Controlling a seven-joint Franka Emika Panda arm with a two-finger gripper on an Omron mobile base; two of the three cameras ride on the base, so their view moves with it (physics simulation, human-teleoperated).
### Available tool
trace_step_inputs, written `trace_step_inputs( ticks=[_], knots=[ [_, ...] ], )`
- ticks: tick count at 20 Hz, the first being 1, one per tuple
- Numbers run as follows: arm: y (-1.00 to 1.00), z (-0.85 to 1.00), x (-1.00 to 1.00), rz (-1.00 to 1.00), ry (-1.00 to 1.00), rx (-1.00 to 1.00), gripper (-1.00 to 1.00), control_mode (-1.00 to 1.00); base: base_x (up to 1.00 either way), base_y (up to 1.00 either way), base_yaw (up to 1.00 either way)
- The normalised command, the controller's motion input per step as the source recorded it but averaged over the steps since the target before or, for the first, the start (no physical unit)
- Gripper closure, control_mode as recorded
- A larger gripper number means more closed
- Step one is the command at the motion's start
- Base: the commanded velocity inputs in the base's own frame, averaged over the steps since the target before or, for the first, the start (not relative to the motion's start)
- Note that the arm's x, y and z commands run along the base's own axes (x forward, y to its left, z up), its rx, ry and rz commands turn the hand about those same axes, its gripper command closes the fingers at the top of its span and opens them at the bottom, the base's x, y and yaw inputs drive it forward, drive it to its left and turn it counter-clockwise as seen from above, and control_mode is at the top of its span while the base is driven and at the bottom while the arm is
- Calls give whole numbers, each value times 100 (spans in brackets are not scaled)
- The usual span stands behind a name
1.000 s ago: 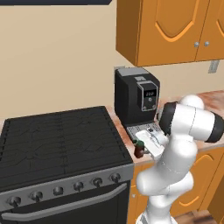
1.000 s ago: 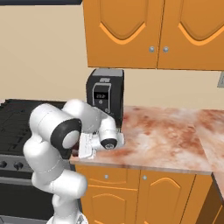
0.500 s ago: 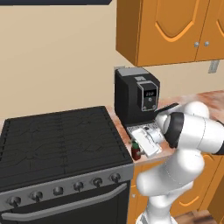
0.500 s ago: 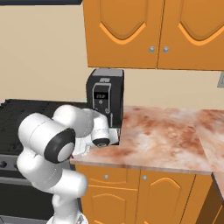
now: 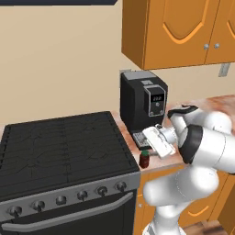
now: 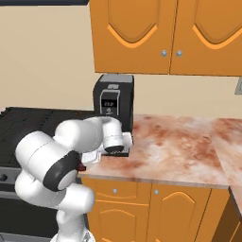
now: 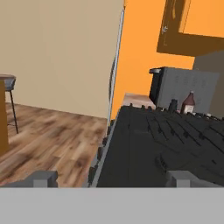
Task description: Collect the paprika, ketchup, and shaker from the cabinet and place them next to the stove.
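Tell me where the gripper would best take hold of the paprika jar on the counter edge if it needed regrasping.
Probably the dark-red body just under the green lid of the paprika jar. It stands upright beside the stove, so come from above or from the counter side, with the open gripper straddling it.

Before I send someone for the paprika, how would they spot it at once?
Find the wide black stove. On the counter strip just right of it, before the black coffee machine, stands the paprika: a squat dark-red jar with a green lid.
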Motion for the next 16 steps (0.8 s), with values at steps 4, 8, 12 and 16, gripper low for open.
trace_step_inputs(
  ticks=[4, 8, 12, 16],
  knots=[
    [-4, 64, -40, 0, -11, -3, -100, -100, 0, 0, 0],
    [0, 73, -68, 0, -8, -5, -100, -100, 0, 0, 0],
    [0, 80, -84, 0, -5, -6, -100, -100, 0, 0, 0],
    [0, 87, -89, -2, -5, -7, -100, -100, 0, 0, 0]
  ],
)
